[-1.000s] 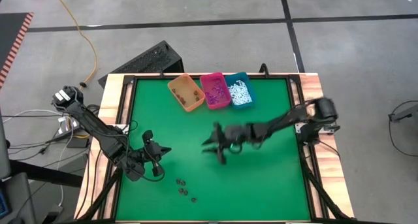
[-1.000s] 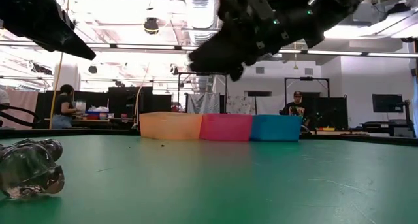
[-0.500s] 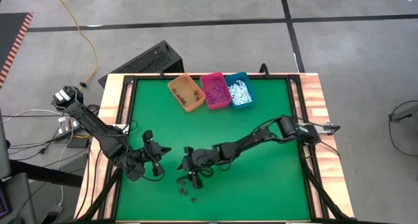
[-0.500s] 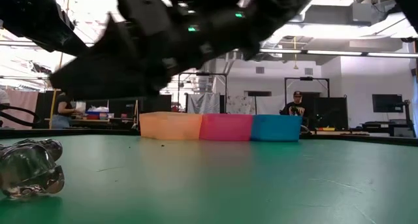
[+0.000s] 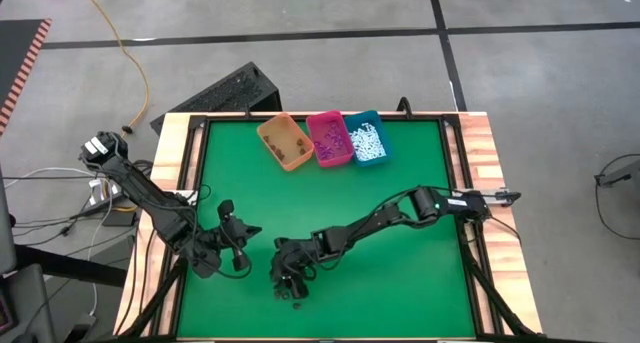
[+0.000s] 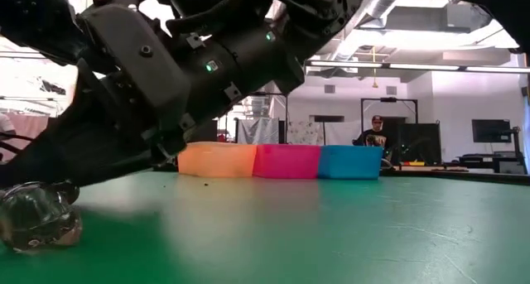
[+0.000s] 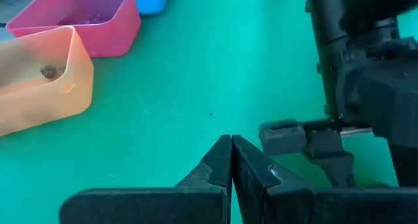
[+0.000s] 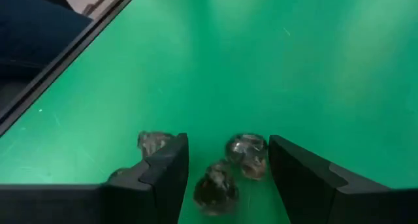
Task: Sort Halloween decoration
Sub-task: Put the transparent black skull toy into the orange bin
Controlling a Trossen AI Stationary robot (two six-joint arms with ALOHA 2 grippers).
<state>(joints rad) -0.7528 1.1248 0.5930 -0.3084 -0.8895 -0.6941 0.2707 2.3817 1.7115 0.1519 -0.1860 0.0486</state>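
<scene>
Mostly sorted; orange bin, pink bin and teal bin already holding pieces; few dark pieces left on tabletop; right pincer spread over them; left pincer pressed together, idle nearby.

R hand low over dark bits, near edge.

Glossy dark pieces (translucent); smooth, slightly shiny green table.
</scene>
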